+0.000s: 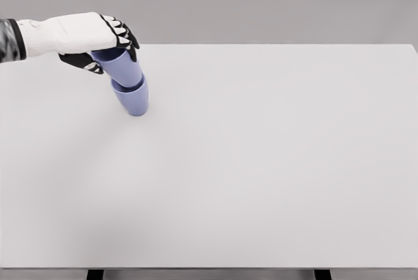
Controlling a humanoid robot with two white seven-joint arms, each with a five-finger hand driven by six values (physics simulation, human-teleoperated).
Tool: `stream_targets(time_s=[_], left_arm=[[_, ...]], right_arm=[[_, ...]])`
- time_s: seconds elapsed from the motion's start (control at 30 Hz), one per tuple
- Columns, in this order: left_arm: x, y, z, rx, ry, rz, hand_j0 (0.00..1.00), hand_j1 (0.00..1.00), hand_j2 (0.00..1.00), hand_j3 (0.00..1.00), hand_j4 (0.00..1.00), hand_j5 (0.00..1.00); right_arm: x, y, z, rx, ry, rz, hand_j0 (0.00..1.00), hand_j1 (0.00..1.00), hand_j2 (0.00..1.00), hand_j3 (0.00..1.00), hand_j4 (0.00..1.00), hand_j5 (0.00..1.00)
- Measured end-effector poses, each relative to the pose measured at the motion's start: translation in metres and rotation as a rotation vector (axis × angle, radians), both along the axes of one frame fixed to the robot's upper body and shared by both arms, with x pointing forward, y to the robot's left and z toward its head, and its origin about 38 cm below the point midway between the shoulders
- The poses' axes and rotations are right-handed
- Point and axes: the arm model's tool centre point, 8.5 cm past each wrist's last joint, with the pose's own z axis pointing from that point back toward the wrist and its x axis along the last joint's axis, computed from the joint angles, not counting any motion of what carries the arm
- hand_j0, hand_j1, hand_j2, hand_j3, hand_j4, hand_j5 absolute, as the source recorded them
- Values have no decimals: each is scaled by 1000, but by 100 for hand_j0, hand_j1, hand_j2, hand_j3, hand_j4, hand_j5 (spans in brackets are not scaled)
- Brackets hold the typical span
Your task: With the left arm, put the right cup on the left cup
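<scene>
Lilac upper cup (119,66) is gripped by the left hand (98,37) and nested in the lower cup (132,99), at ten o'clock on the worktop (274,162). Stacking appears nearly done; release is called for next, judged gently, since both are tilted.

The left robot hand (91,42) hides the upper cup's (121,68) rim; its arm is cut off.

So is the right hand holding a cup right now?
No, only the left hand shows, gripping the upper cup nested in the lower cup.
</scene>
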Motion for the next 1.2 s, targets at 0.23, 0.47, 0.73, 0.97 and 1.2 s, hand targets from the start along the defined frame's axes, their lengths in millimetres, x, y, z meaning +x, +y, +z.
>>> stream_targets(time_s=[0.23,0.47,0.73,0.97,1.2], left_arm=[[2,4,-4,1,11,14,60,60,60,60,60,60],[2,5,-4,2,12,15,61,61,61,61,61,61],[1,4,-5,0,15,13,62,62,62,62,62,62],[1,2,-5,-1,13,8,89,89,89,89,89,89],[0,2,-3,-2,11,6,100,100,100,100,100,100]], right_arm=[[0,0,0,0,0,0,100,100,100,100,100,100],[0,0,0,0,0,0,100,100,100,100,100,100],[0,0,0,0,0,0,100,100,100,100,100,100],[0,0,0,0,0,0,100,100,100,100,100,100],[0,0,0,0,0,0,100,100,100,100,100,100]])
